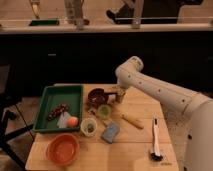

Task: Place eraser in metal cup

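Observation:
My gripper (pixel 120 96) hangs from the white arm at the table's back middle, just right of the dark red bowl (pixel 96 96). The small grey metal cup (pixel 112 94) stands between that bowl and the gripper, partly hidden by it. The gripper is at the cup's rim or just beside it; I cannot tell which. I cannot see whether it holds anything. A blue-grey block (pixel 110 132) that may be the eraser lies nearer the front.
A pale green cup (pixel 104 111) and a whitish cup with green inside (pixel 89 126) stand in front of the red bowl. A green tray (pixel 47 117) with food lies left, an orange bowl (pixel 62 148) front left. A yellow stick (pixel 132 121) and a white brush (pixel 155 140) lie right.

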You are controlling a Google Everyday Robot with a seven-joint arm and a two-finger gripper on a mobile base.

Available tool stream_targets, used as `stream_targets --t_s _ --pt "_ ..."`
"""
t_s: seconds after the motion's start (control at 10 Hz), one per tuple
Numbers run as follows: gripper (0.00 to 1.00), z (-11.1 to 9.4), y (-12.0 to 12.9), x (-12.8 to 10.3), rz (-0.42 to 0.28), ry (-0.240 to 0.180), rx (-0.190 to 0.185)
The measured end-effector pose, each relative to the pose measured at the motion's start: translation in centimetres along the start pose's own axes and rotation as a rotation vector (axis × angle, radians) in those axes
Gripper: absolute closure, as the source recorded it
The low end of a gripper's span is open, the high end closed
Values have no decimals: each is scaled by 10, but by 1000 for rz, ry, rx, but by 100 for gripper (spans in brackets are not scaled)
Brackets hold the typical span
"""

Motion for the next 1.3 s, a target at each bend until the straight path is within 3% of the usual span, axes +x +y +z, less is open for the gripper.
stream_targets --t_s 0.3,1.3 --pt "100 7 -5 7 25 -3 -6" --pt "100 5 -10 34 138 -21 34"
